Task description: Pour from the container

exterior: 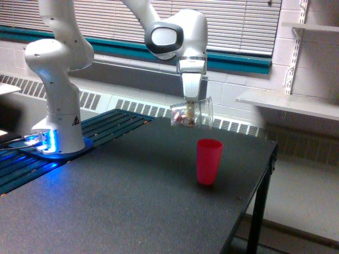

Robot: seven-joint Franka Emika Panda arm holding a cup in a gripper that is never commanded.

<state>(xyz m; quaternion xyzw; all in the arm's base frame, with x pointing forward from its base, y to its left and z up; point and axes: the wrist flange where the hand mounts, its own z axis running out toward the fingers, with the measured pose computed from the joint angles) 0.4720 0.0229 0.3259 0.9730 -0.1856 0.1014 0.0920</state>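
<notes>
Container (192, 113) held tipped in the air, above and just left of the pink cup (209, 161).
Hand (191, 108) pinches it from above; its mouth faces the exterior view's right, toward the cup on the surface (132, 201).

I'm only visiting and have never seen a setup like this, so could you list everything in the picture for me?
clear cup: one, see-through with small reddish bits inside, held tilted in the air above the table
pink cup: one, pink-red, upright on the table, below the clear cup
table: one, black, fills the foreground
shelves: white, on the wall at the exterior view's right
blinds: white, over the window behind
robot arm: one, white, base glowing blue
pincer: one, shut on the clear cup
</notes>
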